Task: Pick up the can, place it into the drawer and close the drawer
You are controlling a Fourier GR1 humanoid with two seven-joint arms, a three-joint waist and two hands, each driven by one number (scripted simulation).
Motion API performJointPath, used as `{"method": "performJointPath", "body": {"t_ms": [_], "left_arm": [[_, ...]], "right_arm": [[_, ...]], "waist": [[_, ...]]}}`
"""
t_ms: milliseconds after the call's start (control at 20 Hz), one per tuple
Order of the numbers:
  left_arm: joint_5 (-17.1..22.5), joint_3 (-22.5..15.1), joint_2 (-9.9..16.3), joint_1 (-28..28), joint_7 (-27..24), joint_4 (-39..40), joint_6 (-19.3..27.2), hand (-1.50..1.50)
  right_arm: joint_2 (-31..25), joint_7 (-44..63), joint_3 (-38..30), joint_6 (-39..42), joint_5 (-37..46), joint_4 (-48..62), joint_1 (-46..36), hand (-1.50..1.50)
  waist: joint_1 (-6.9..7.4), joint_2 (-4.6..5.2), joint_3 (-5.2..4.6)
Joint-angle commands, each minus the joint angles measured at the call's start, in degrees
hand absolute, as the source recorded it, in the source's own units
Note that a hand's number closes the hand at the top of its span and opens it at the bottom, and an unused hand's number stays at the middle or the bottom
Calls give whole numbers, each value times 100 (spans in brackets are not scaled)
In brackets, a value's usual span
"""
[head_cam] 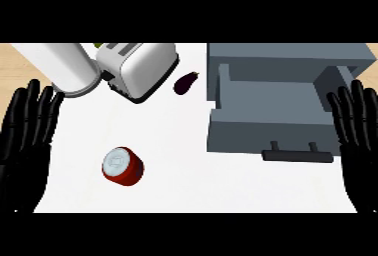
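A red can (pixel 122 166) with a silver top stands on the white counter, left of centre and near the front. To its right, a grey drawer (pixel 269 102) is pulled open, its dark handle (pixel 296 154) facing the front edge. Nothing shows inside the drawer. My left hand (pixel 26 135) rests at the left edge, fingers straight and pointing up, well left of the can. My right hand (pixel 359 140) rests at the right edge, also with straight fingers, beside the drawer's right side. Neither hand touches anything.
A white toaster (pixel 140 67) lies at the back left, with a white cylinder (pixel 63 67) beside it. A dark purple eggplant (pixel 186 82) sits between the toaster and the drawer cabinet (pixel 288 55). Bare white counter (pixel 199 185) stretches between the can and the drawer front.
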Motion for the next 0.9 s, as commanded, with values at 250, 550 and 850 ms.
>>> {"method": "performJointPath", "body": {"t_ms": [250,550,850], "left_arm": [[1511,-965,307,282,-86,-764,-1638,-150],[1260,-847,748,948,1668,-735,-1321,-150],[1805,-152,1067,1501,1715,-1264,-1805,-150]], "right_arm": [[-31,-261,-188,-63,103,155,-147,-150],[-72,1462,-299,-240,-2,-29,505,-150],[3,688,-331,115,-106,-133,1345,-150]], "waist": [[-155,277,-32],[-188,272,-29],[-188,271,-29]]}}
